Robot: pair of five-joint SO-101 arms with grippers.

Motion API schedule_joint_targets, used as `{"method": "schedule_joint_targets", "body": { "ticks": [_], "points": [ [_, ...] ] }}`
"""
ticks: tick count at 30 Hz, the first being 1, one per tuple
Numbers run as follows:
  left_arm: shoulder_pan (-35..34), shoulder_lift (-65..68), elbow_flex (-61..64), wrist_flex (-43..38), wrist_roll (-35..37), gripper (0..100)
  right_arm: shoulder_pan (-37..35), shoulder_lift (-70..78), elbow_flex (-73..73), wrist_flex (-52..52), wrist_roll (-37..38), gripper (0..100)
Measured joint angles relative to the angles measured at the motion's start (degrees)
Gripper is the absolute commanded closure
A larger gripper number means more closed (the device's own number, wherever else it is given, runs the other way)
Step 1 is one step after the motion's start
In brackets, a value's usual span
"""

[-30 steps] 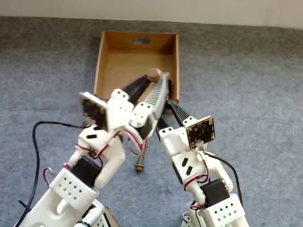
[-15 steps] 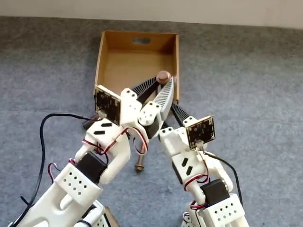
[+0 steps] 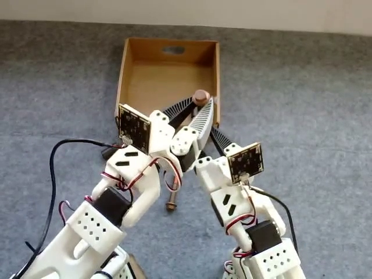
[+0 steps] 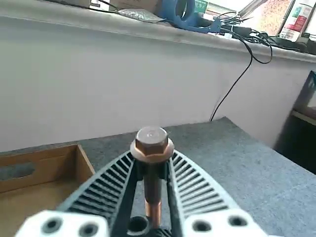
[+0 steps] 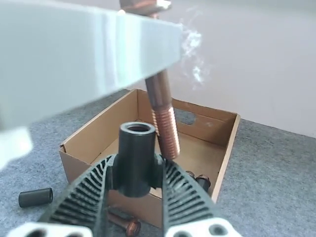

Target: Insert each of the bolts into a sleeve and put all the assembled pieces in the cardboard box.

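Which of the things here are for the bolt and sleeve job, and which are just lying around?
Job: held bolt, held sleeve, cardboard box, pieces inside it, loose sleeve, loose bolt.
Lying about: blue roll, cables on the ledge.

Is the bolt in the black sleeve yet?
Not yet. The bolt hangs beside the sleeve, whose top hole is empty.

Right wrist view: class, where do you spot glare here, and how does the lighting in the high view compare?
Right wrist view: a bright sheen streaks the broad pale surface near the lens, and a whitish smear hangs beside the copper-coloured threaded bolt; the black cylindrical sleeve shows no glare. High view: soft, even light on the grey carpet, no hard shadows.
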Motion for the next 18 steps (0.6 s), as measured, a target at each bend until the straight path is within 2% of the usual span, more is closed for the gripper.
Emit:
{"method": "schedule_joint_targets", "body": {
  "ticks": [6, 11, 18],
  "points": [
    [-1.4, -6.6, 0.0, 1.0, 0.0, 99, 0.0, 0.0, 0.0, 0.0, 0.0, 99.2],
    [-4.2, -7.2, 0.0, 1.0, 0.0, 99, 0.0, 0.0, 0.0, 0.0, 0.0, 99.2],
    [-4.0, -7.2, 0.0, 1.0, 0.0, 99, 0.0, 0.0, 0.0, 0.0, 0.0, 99.2]
  ]
}}
